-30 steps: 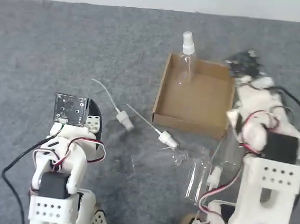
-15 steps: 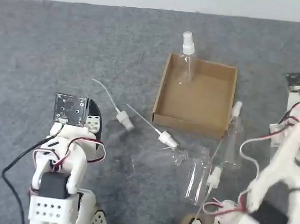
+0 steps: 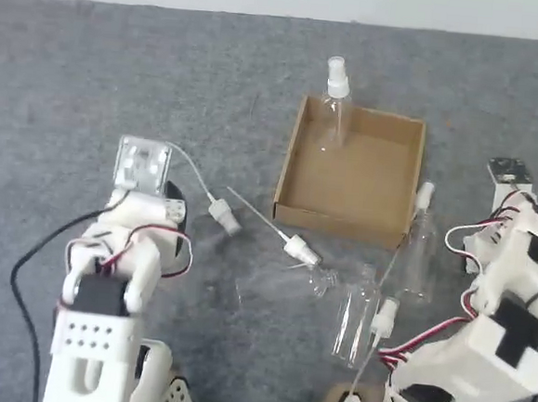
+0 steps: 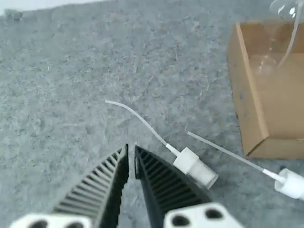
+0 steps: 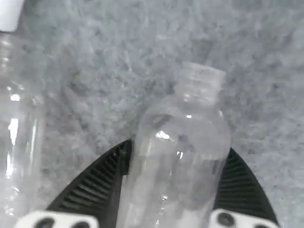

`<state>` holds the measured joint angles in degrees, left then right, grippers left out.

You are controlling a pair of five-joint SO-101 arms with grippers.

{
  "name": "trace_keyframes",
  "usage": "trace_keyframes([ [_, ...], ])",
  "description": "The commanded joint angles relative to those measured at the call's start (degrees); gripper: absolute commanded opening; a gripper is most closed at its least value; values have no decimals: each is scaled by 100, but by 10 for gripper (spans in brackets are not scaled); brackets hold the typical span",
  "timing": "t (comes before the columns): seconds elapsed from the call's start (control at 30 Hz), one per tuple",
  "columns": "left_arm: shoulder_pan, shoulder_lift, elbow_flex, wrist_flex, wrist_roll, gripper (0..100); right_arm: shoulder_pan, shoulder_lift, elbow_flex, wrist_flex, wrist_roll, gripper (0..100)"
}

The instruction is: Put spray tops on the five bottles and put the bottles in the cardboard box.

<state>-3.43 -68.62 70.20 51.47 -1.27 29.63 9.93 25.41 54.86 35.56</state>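
Note:
My right gripper (image 5: pixel 179 148) is closing around a clear bottle (image 5: pixel 187 118) with a bare threaded neck, one finger on each side of it. A capped bottle (image 5: pixel 16 109) lies beside it on the carpet. In the high view that capped bottle (image 3: pixel 419 243) lies by the cardboard box (image 3: pixel 342 221), and another capped bottle (image 3: pixel 334 99) stands in the box's far corner. Two uncapped bottles (image 3: pixel 353 315) lie near the front. My left gripper (image 4: pixel 131 151) is shut and holds nothing. It hangs just short of a spray top (image 4: pixel 194 166) with a curved tube.
A second loose spray top (image 3: pixel 300 250) with a straight tube lies in front of the box, and a third (image 3: pixel 386 313) rests by the lying bottles. My right arm (image 3: pixel 503 303) is folded at the near right with loose wires. Open grey carpet stretches to the far left.
My right arm has swung back from over the box's right side to the near right. My left arm has moved slightly forward toward the curved-tube spray top.

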Motion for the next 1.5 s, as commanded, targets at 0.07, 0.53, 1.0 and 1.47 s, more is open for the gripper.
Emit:
trace_keyframes([
  [0.07,-9,1574,-1253,369,-431,13,119,57,-167,-127,-26,123],
  [0.53,378,5521,-3662,141,-1574,90,295,48,211,-84,1389,58],
  [1.0,-193,8431,-4954,-1108,-1626,64,453,48,220,-57,1398,58],
  [1.47,-255,6629,-4189,1565,-2189,16,435,48,211,-40,1398,59],
])
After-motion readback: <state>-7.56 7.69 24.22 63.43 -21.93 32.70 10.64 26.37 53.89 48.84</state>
